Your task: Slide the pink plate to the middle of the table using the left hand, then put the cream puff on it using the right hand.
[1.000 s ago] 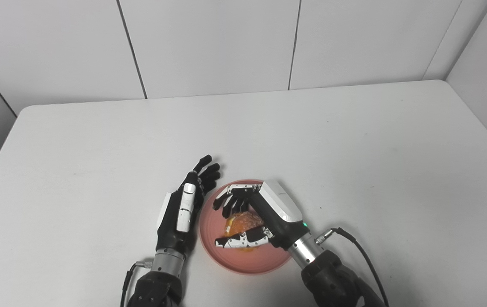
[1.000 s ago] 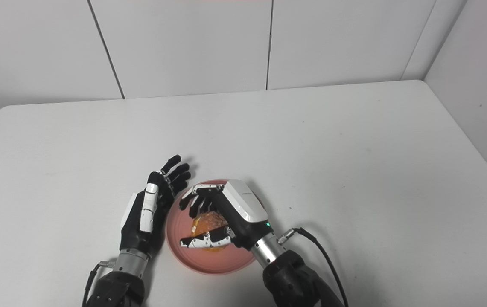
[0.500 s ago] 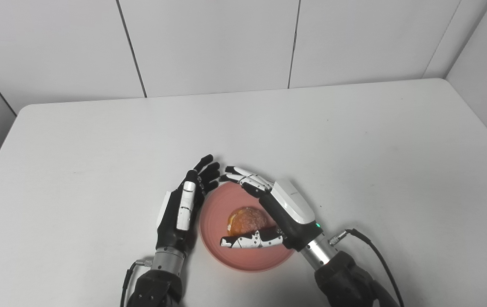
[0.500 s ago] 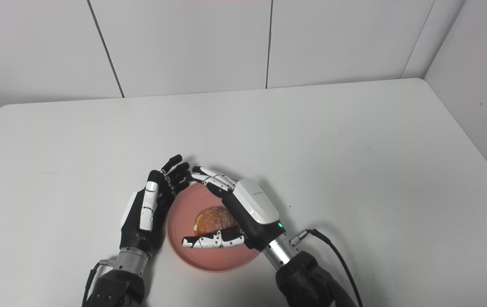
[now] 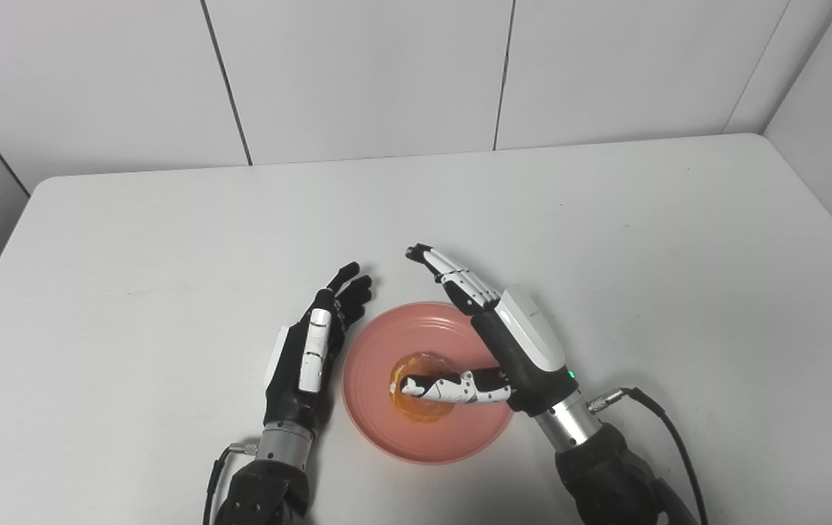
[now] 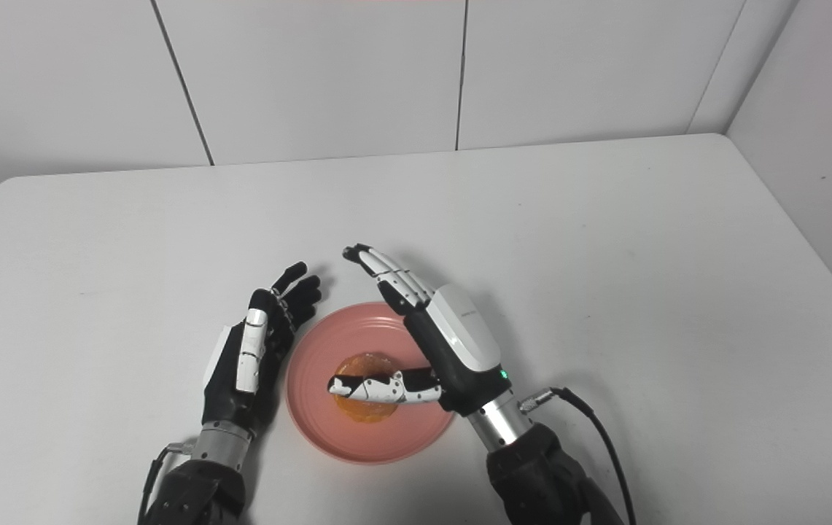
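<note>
The right hand (image 5: 514,350), closed around the cream puff (image 5: 419,385) a second ago, is now spread but still over the plate, its thumb across the puff; the puff is left on the pink plate (image 5: 379,350); the left hand (image 5: 306,357) is held open beside the rim; placement is judged done.

table (image 5: 605,240): white, faint scuffs | wall (image 5: 357,73): white panels

A white table (image 5: 605,219) with rounded corners stands against white panelled walls (image 5: 357,73) with dark seams.
</note>
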Robot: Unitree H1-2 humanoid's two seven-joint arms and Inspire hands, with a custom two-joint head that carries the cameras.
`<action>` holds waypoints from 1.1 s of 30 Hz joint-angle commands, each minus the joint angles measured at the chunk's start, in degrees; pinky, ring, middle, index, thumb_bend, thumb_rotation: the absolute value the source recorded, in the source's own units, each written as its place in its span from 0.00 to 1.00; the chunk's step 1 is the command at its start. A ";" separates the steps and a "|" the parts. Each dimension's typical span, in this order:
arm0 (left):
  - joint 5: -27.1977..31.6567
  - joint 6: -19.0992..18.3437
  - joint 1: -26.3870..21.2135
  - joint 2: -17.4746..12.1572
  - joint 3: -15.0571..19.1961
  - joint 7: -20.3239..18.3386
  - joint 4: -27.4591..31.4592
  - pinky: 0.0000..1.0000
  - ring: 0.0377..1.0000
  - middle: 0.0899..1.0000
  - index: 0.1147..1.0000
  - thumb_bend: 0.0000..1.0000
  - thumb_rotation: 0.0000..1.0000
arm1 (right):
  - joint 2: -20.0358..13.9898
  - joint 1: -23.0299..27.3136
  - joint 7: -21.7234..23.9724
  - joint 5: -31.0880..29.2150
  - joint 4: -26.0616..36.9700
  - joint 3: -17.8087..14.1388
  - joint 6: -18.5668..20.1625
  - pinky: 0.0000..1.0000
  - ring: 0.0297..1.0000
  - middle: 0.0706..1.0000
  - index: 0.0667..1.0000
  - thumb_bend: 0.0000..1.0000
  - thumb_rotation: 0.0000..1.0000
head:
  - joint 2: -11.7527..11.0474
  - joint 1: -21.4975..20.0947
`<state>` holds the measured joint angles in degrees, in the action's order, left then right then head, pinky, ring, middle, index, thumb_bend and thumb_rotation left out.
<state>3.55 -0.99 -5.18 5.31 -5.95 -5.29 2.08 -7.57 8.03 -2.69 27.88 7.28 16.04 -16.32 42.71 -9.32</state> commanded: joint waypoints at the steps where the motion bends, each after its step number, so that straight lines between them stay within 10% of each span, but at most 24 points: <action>1: 0.30 1.23 -0.47 0.63 0.07 0.34 0.51 0.91 0.87 0.85 0.82 0.61 1.00 | 0.75 -1.59 -0.81 -3.92 1.72 -1.94 -0.83 0.88 0.96 1.00 0.99 0.70 0.87 | 0.06 0.44; 11: 1.15 1.24 0.94 0.24 -0.22 -0.66 2.47 1.00 0.98 0.98 0.97 0.64 1.00 | 5.71 -5.85 -1.93 -11.89 0.97 -9.52 4.78 0.99 0.98 0.98 0.96 0.74 1.00 | 0.42 4.79; 17: 0.38 -0.17 1.24 -0.54 -0.14 -0.33 4.39 1.00 1.00 1.00 1.00 0.67 1.00 | 7.94 -6.45 0.30 -25.25 0.94 -12.16 6.29 1.00 1.00 1.00 1.00 0.63 0.88 | 0.65 5.12; 33: 1.13 0.64 1.98 -1.34 0.13 -0.42 4.16 1.00 1.00 1.00 1.00 0.65 1.00 | 11.42 -8.12 0.71 -32.70 -0.48 -14.07 7.98 1.00 1.00 1.00 1.00 0.59 0.79 | 0.35 5.85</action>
<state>4.77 -1.70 -3.11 3.67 -5.57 -5.59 4.98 2.83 0.14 -2.07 -3.35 6.31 2.39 -8.72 43.07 -3.52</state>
